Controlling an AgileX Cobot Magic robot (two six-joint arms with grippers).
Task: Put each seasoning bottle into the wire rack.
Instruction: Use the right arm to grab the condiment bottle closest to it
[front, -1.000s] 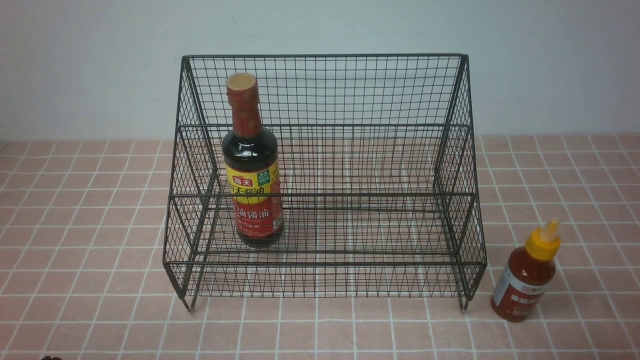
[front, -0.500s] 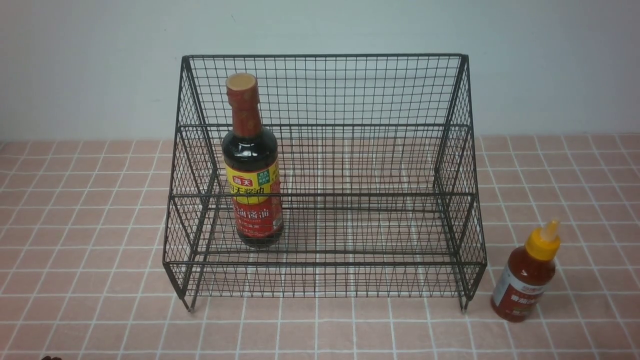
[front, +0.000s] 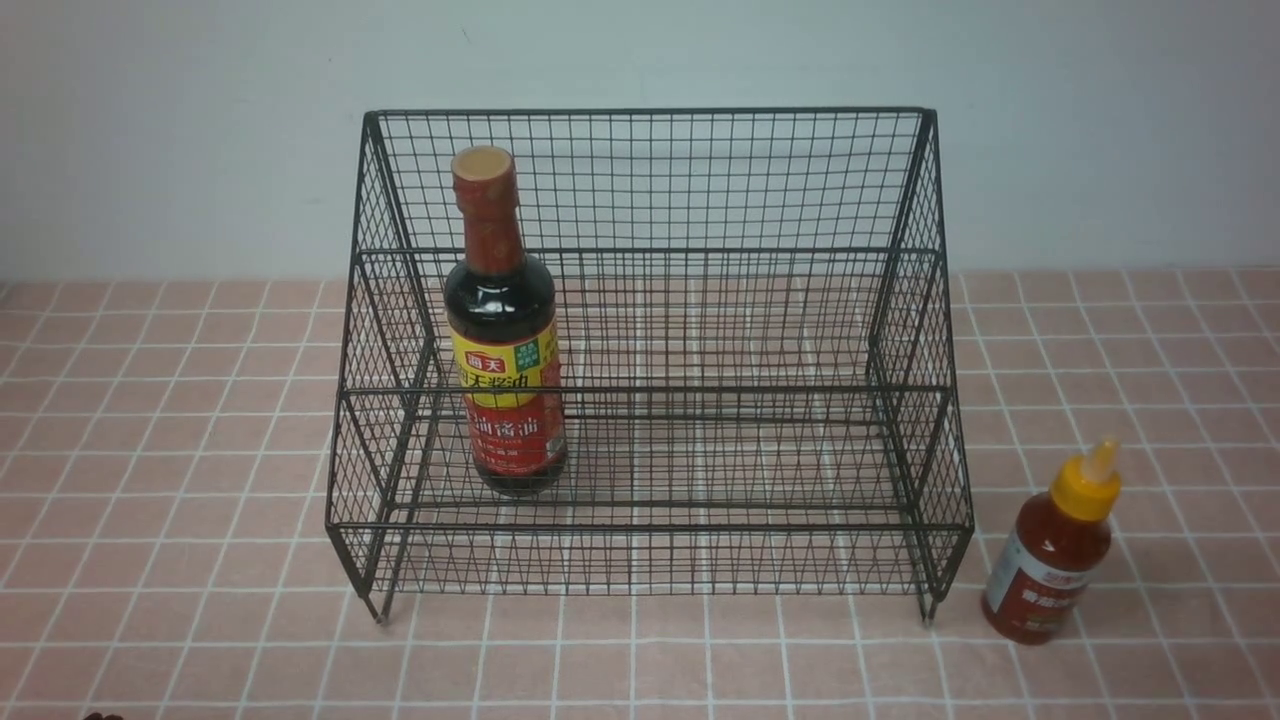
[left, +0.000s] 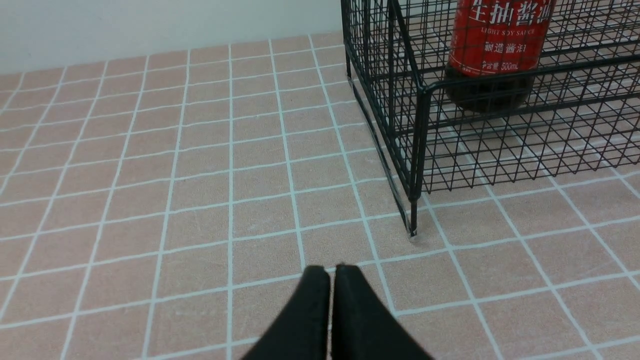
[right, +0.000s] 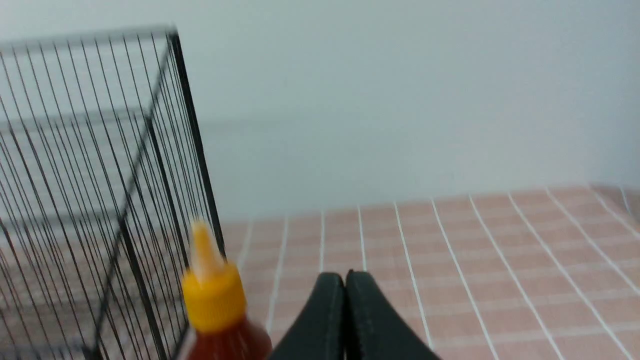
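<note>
The black wire rack (front: 650, 180) stands in the middle of the pink tiled table. A tall dark soy-sauce bottle (front: 503, 330) with a red neck wrap stands upright in its lower tier, at the left; its label (left: 500, 35) shows in the left wrist view. A shorter red sauce bottle (front: 1055, 548) with a yellow nozzle cap stands on the table just right of the rack's front right leg. My left gripper (left: 332, 270) is shut and empty, near the rack's front left leg (left: 413, 220). My right gripper (right: 345, 276) is shut and empty, short of the red bottle.
A plain pale wall (front: 200, 130) runs behind the table. Neither arm shows in the front view. Bare tiled table (front: 160, 450) lies left of the rack and in front of it.
</note>
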